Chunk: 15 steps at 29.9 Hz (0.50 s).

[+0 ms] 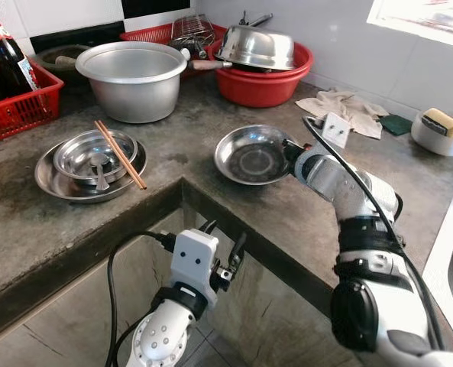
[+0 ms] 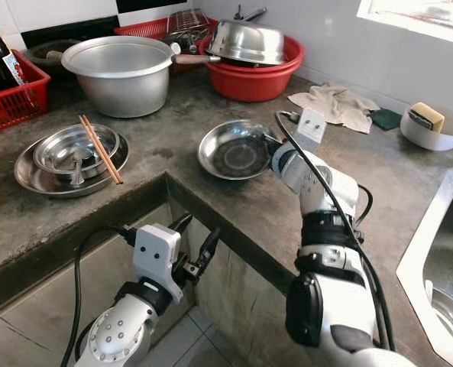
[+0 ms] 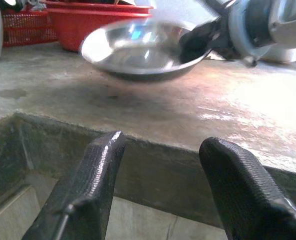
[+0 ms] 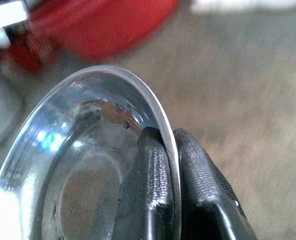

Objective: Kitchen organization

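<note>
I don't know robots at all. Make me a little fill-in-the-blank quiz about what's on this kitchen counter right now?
1. The right gripper pinches the rim of a steel ____.
2. The chopsticks lie across a small bowl stacked on a ____.
3. The left gripper sits below the counter edge with its fingers ____.
4. The sponge rests in a ____ dish.

Missing words: bowl; plate; open; white

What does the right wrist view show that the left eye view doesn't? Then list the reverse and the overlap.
Right wrist view: the two fingers pinching the steel dish rim, one inside, one outside. Left eye view: the left end effector open below the counter edge, the chopsticks across stacked bowls, the big pot. Both: the dish, the counter, the red basin.
</note>
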### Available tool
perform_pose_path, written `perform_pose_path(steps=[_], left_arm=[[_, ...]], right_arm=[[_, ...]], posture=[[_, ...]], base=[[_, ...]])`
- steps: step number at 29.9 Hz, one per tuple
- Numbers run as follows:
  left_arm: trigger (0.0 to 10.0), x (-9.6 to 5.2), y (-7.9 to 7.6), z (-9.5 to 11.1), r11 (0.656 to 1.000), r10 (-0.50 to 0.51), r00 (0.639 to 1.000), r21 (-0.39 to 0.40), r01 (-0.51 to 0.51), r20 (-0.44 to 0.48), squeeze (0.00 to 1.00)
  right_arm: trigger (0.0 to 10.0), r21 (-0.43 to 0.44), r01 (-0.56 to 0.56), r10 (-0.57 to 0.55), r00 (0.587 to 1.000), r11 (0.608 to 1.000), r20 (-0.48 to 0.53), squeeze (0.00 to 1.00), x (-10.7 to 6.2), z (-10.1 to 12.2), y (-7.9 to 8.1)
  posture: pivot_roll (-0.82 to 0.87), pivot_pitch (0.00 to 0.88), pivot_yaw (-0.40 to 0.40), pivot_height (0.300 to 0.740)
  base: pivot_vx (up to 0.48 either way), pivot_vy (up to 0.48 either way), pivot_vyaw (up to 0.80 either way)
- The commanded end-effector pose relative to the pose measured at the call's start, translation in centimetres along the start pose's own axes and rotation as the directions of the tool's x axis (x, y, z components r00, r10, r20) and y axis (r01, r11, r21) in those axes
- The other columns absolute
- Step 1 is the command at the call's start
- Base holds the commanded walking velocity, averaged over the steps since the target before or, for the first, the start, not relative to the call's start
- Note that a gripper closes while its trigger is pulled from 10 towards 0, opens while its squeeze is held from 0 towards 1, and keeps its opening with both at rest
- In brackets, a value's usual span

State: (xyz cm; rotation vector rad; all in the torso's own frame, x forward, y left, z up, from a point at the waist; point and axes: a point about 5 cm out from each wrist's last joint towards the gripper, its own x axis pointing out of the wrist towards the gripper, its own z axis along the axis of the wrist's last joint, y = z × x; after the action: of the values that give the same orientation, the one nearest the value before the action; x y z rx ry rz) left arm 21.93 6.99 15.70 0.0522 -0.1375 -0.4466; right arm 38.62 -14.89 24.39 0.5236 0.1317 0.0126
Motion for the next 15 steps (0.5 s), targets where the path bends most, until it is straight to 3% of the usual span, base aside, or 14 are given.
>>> perform_pose_path(steps=[1,3,4,5,7,12,13,15], left_arm=[[10.0,0.2,-0.1,-0.3,1.0,-0.01,1.0,0.009,0.01,-0.008,0.0],[10.0,0.2,-0.1,-0.3,1.0,-0.011,1.0,0.01,0.011,-0.007,0.0],[10.0,0.3,0.0,-0.2,1.0,-0.011,1.0,0.013,0.011,0.0,0.0],[10.0,0.3,0.0,-0.2,1.0,-0.011,1.0,0.013,0.011,0.0,0.0],[10.0,0.5,0.2,0.0,1.0,-0.007,1.0,0.017,0.007,0.013,0.0],[10.0,0.7,0.5,0.4,1.0,0.001,0.999,0.018,-0.002,0.032,0.0],[10.0,0.7,0.6,0.5,1.0,0.004,0.999,0.016,-0.005,0.04,0.0],[10.0,0.7,0.6,0.5,1.0,0.005,0.999,0.014,-0.005,0.043,0.0]], right_arm=[[0.0,-0.03,-0.002,0.006,0.99,1.0,0.141,0.0,-1.0,1.6,0.5],[0.0,-0.045,-0.003,0.01,0.986,0.999,0.164,0.0,-1.3,1.7,0.6],[0.0,-0.096,-0.002,0.026,0.966,0.995,0.258,0.0,-2.4,1.9,0.9],[0.0,-0.096,-0.002,0.026,0.966,0.995,0.258,0.0,-2.4,1.9,0.9],[0.0,-0.252,0.002,0.099,0.917,0.968,0.385,0.0,-4.4,2.0,1.7],[0.0,-0.396,0.032,0.166,0.875,0.918,0.455,0.0,-6.6,1.5,2.0],[0.0,-0.433,0.06,0.171,0.863,0.899,0.475,0.0,-7.7,0.9,1.6],[0.0,-0.44,0.08,0.16,0.862,0.894,0.48,0.0,-8.0,0.7,1.4]], posture=[[0.19,0.087,-0.083,0.74],[0.19,0.087,-0.083,0.74],[0.18,0.082,-0.075,0.74],[0.18,0.082,-0.075,0.74],[0.18,0.078,-0.073,0.74],[0.18,0.072,-0.066,0.74],[0.18,0.07,-0.063,0.74],[0.17,0.069,-0.061,0.74]], base=[[0.0,0.0,0.0],[0.0,0.0,0.0],[0.0,0.0,0.0],[0.0,0.0,0.0],[0.0,0.0,0.0],[0.0,0.0,0.0],[0.0,0.0,0.0],[0.0,0.0,0.0]])
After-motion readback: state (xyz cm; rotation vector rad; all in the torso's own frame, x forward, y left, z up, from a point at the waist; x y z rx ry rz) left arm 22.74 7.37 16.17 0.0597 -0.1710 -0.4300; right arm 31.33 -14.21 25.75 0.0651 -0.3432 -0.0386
